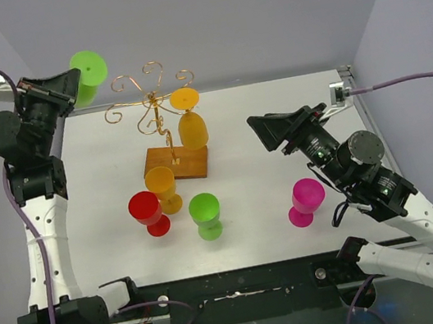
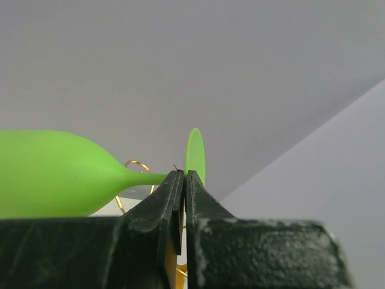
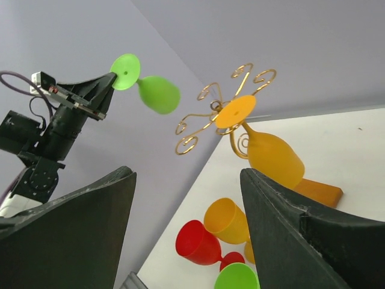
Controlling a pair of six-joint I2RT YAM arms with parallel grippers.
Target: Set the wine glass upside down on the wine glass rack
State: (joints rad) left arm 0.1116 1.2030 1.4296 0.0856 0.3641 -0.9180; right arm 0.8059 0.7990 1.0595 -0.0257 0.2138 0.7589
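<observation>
Holding the green wine glass point(image 1: 87, 71) upside down, at a tilt, by its stem, high at the back left, the left end effector point(image 1: 64, 88) is clenched. Best turn the bowl straight down, then slide the stem into a free left scroll of the wine glass rack point(image 1: 153, 98), avoiding the hanging orange glass point(image 1: 192, 129). The right end effector point(image 1: 268, 132) gapes, empty.

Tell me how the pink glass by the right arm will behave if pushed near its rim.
The pink glass would probably tip rather than slide: a wide bowl sits high on a thin stem over a smaller foot. Once down it would likely roll, the bowl being round. It looks like opaque plastic, so probably light and not brittle.
</observation>
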